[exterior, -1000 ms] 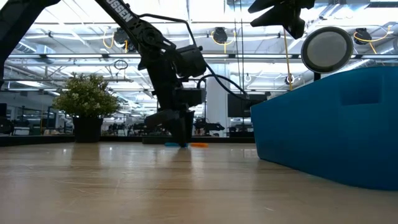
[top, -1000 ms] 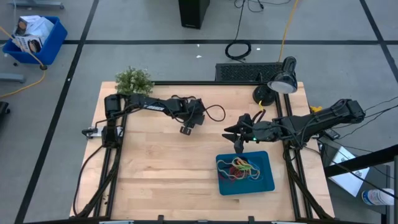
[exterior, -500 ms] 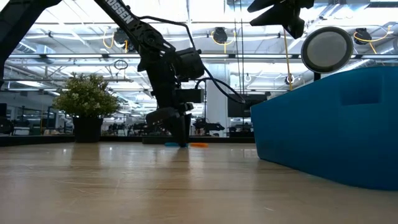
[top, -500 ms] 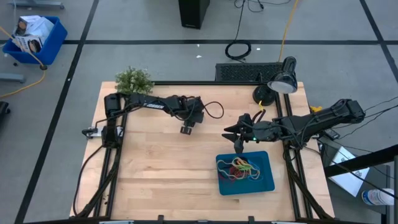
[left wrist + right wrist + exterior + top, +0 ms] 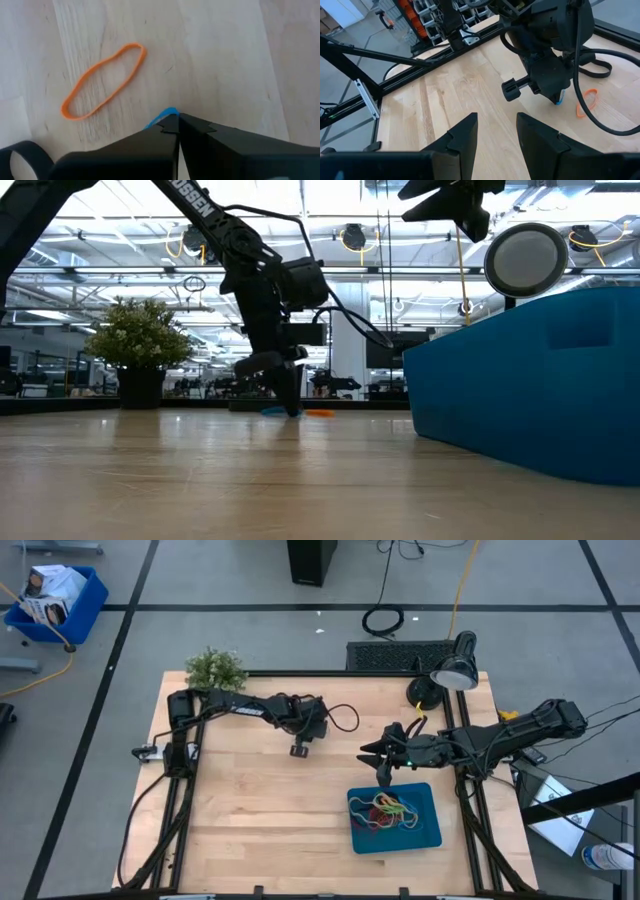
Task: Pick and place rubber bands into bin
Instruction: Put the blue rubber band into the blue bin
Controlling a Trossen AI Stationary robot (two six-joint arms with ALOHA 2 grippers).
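A blue rubber band [image 5: 162, 116] peeks out at the tips of my left gripper [image 5: 178, 125], which is shut on it at the tabletop, mid-table toward the far side [image 5: 298, 748]. An orange rubber band [image 5: 102, 82] lies flat on the wood just beside it. The teal bin [image 5: 432, 832] sits at the near right with several coloured rubber bands [image 5: 385, 810] in it. My right gripper [image 5: 385, 768] hangs open in the air above the bin's far edge, holding nothing. My left gripper pinches the blue rubber band between its two fingertips; only a short curved bit [image 5: 165, 114] shows beside the tips, the rest is hidden under the fingers. The fingers come steeply from above, pointing down. The band is down at the table surface [image 5: 272, 411].
A small potted plant [image 5: 215, 668] stands at the far left corner, a desk lamp [image 5: 452, 670] at the far right. The left arm's black cable loop [image 5: 345, 720] hangs by its wrist. Bare wood lies between the left gripper and the bin.
My left gripper has shut its fingers on the blue rubber band at the tabletop and rolled a little about its own axis, without shifting place. The orange band has stayed where it was. My right arm has kept still.
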